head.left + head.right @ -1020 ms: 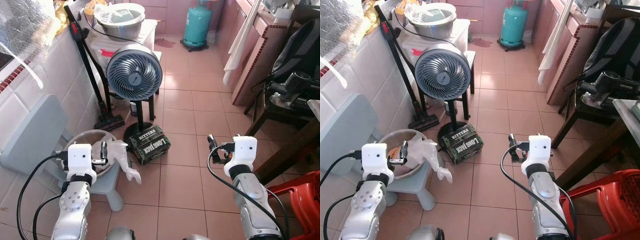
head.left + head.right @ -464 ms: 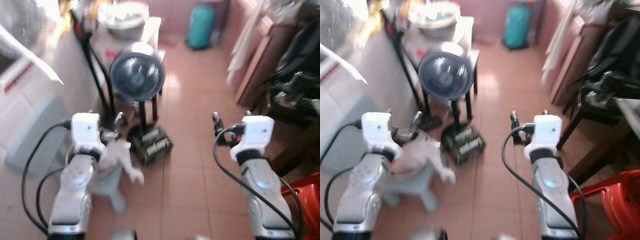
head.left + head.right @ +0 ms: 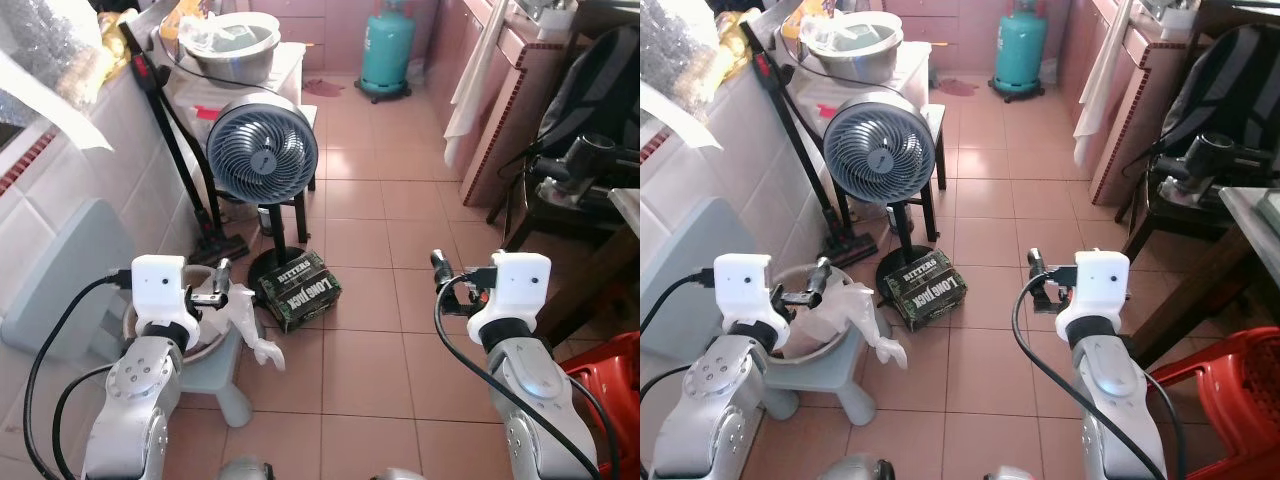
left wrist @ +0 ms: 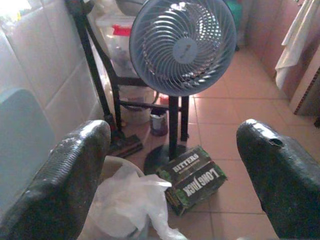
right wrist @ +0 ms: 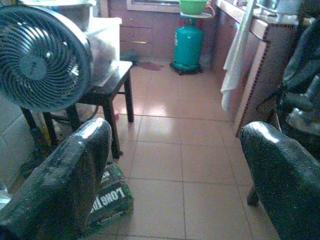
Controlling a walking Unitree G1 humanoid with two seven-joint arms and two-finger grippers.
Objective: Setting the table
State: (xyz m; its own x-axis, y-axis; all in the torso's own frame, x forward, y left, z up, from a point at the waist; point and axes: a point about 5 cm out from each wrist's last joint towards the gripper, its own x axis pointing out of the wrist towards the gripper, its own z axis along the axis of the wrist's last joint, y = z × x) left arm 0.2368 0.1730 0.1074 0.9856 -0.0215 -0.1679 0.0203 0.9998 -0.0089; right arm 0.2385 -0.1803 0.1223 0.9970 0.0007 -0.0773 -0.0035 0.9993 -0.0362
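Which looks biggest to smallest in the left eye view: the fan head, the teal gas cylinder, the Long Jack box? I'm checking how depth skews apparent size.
1. fan head
2. teal gas cylinder
3. Long Jack box

The cylinder stands farthest off, so it may really be larger than it looks.

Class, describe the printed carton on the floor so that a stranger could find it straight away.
Find the grey pedestal fan standing by the tiled wall. At the foot of its stand, on the pink floor tiles, lies a dark green carton. It alone bears white lettering, "BITTERS" and "LONG JACK", unlike the white plastic bag beside it.
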